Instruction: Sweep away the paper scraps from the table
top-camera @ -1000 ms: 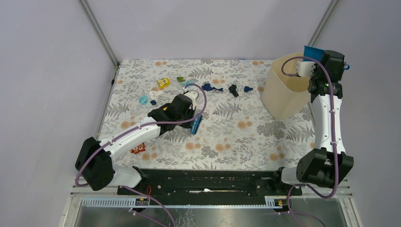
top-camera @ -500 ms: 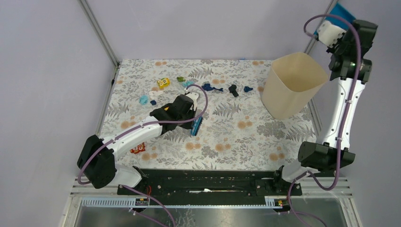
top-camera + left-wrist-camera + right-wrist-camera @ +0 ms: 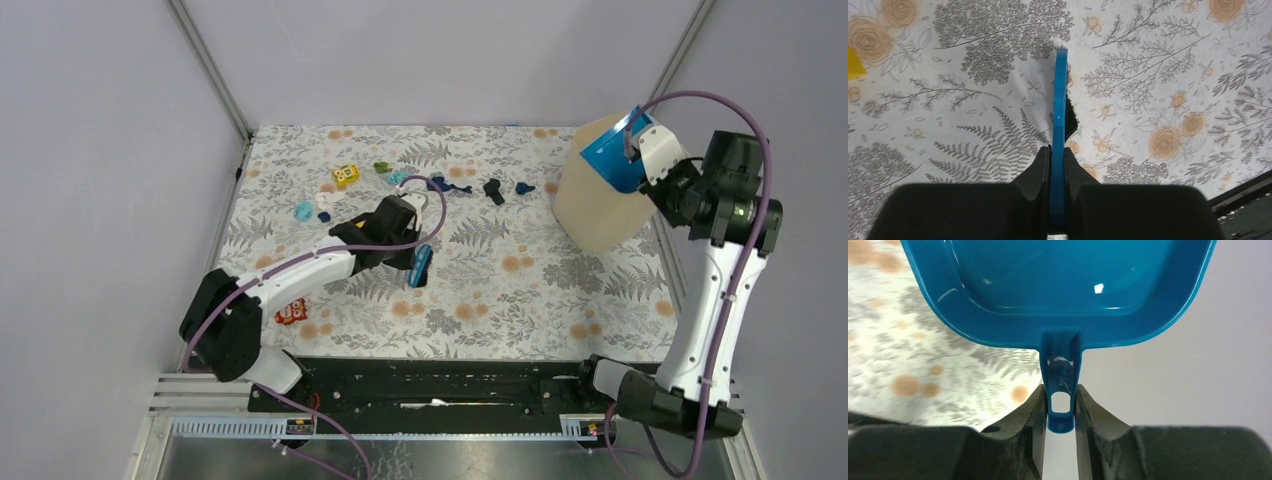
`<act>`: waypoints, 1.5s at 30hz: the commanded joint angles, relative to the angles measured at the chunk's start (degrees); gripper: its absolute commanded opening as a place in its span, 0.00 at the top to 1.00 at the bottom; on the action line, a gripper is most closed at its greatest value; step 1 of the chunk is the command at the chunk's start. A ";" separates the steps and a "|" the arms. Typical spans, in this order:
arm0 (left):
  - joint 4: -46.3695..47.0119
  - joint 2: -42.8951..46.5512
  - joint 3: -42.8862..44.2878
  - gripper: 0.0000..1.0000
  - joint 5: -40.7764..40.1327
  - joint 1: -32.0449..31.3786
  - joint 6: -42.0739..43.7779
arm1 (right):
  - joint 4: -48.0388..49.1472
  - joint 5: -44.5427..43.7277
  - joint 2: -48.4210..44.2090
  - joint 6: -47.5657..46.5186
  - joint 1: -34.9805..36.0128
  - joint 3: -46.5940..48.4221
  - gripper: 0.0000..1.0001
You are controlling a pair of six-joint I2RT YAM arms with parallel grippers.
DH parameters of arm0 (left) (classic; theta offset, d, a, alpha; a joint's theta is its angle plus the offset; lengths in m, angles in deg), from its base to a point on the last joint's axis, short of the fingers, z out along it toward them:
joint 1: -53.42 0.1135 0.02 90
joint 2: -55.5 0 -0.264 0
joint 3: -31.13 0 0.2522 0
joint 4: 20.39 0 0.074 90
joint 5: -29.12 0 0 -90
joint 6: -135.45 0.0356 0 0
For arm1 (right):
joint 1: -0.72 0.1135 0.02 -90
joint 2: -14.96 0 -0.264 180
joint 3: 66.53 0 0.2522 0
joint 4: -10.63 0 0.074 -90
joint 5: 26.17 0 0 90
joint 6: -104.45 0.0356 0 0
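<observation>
Paper scraps (image 3: 447,186) lie beyond left pincer (image 3: 1057,152) clamping brush (image 3: 1060,90); right pincer (image 3: 1060,392) clamps dustpan (image 3: 1058,285).

Far half of the table (image 3: 520,300): paper scraps (image 3: 448,186) (bin (image 3: 595,215) to their right)

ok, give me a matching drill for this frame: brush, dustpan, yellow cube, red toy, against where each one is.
Things:
1. brush
2. dustpan
3. yellow cube
4. red toy

Places:
A. held in the right gripper, up by the beige bin
B. lying on the near left part of the table
C. on the far side, near paper scraps
D. held in the left gripper

Pairs: 1-D, 2-A, 3-C, 4-B
</observation>
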 commanded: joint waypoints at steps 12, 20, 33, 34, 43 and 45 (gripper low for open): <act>10.04 -13.27 21.01 1.00 7.98 0.25 -14.04 | -18.34 13.73 -14.71 -14.25 0.03 -34.83 1.00; 24.30 -28.88 34.23 1.00 9.74 0.33 -35.33 | -11.24 11.05 -14.74 -9.44 0.25 -44.24 1.00; 38.95 -53.19 53.21 1.00 6.90 -0.46 -54.48 | 6.32 -3.59 -11.53 0.83 5.14 -55.52 1.00; 38.61 -54.25 54.28 1.00 6.09 -0.39 -55.20 | 6.99 -5.13 -11.58 1.68 6.84 -56.48 1.00; 25.56 -60.63 63.42 1.00 4.74 3.27 -56.83 | 7.74 -4.59 -12.41 8.55 14.06 -56.86 1.00; 25.28 -59.88 61.27 1.00 5.70 4.41 -57.69 | 8.23 -4.29 -11.94 8.86 14.30 -56.53 1.00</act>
